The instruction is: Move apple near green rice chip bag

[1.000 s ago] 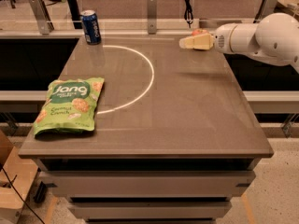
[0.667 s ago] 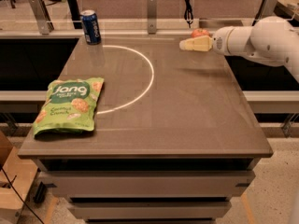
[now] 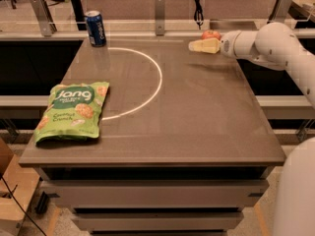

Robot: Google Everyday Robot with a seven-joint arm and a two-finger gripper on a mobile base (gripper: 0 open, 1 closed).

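Observation:
The red apple (image 3: 211, 34) sits at the far right edge of the grey table (image 3: 197, 122), partly hidden behind my gripper. My gripper (image 3: 201, 45), cream-coloured at the end of the white arm (image 3: 266, 43), reaches in from the right and lies low over the table directly in front of the apple, pointing left. The green rice chip bag (image 3: 71, 111) lies flat at the table's front left, far from the apple and the gripper.
A blue soda can (image 3: 95, 28) stands at the far left corner. A white arc line (image 3: 156, 80) curves across the table top. Metal posts and a rail (image 3: 159, 14) run behind the far edge. Dark gaps drop off on both sides.
The arm has shifted slightly to the left, and the gripper stays low beside the apple. The apple, bag and can have not moved.

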